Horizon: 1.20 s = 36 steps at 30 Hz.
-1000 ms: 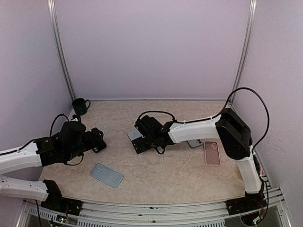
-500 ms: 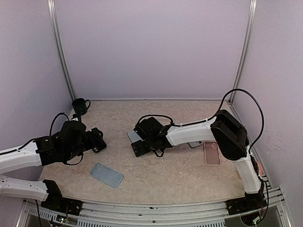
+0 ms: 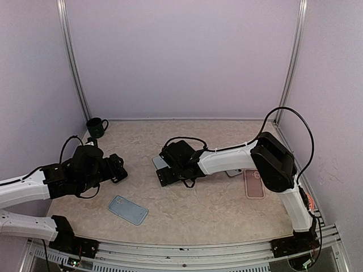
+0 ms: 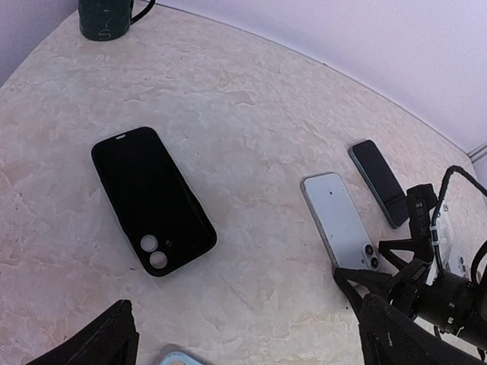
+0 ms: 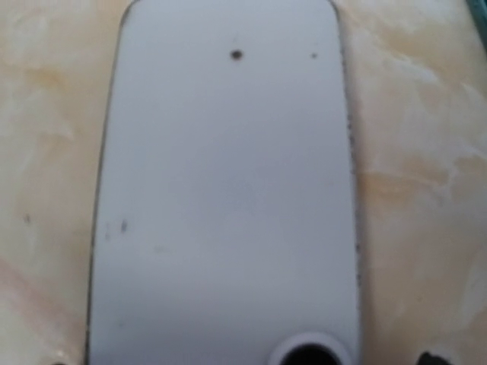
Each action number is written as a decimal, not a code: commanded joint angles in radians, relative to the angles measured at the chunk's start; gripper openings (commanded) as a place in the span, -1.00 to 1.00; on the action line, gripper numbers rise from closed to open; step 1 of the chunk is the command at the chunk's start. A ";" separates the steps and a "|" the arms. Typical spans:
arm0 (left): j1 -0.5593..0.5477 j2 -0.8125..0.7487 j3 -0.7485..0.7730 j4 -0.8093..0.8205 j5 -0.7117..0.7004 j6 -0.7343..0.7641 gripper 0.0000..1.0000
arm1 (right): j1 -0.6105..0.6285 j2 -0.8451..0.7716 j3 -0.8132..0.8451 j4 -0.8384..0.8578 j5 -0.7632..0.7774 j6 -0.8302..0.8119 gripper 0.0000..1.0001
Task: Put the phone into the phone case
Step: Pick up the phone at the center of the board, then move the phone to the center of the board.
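Pale lilac walls (image 3: 181, 56) close in a beige, marble-patterned table (image 3: 215, 218) on three sides, with a slim aluminium post (image 3: 72, 62) rising near each back corner, a metal rail (image 3: 187, 250) along the near edge, and soft, even light.

Finishes: mostly smooth plastic on a stone-look top.

Table (image 3: 215, 209): beige marbled surface, stone or laminate, can't tell which, smooth w/ low sheen. White phone (image 4: 338, 220): back is smooth satin, pale grey-white, a few dark specks up close, lens ring glossier. Black case (image 4: 152, 201): matt, soft rubbery look, no glare. Dark phone (image 4: 378, 181), right of the white one: glossy glass-like face. Mug (image 4: 106, 15), far left: dark green, glazed shine. Blue case (image 3: 128, 209), near left: pale smooth plastic, slight sheen. Pink case (image 3: 254, 183), right: semi-matt. Arm shells (image 3: 227, 158): smooth white plastic; joints (image 3: 275, 161) matt black. Frame rails (image 3: 72, 68): dull silver metal. Walls (image 3: 181, 56): flat matt lilac.
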 commanded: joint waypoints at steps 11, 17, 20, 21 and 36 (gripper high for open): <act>-0.006 0.040 0.070 -0.029 -0.039 0.045 0.98 | 0.023 0.047 -0.060 -0.018 0.049 0.008 0.79; -0.007 -0.017 0.024 0.008 -0.007 0.035 0.98 | 0.026 0.025 -0.105 0.012 0.015 0.007 0.43; -0.007 -0.009 0.024 0.016 0.000 0.042 0.98 | 0.039 -0.003 -0.127 0.024 0.028 -0.019 0.36; -0.007 -0.006 0.023 0.021 0.002 0.046 0.98 | 0.045 -0.017 -0.140 0.028 0.037 -0.032 0.36; -0.015 0.237 0.050 0.303 0.037 0.179 0.98 | 0.110 -0.344 -0.483 0.138 0.000 -0.083 0.28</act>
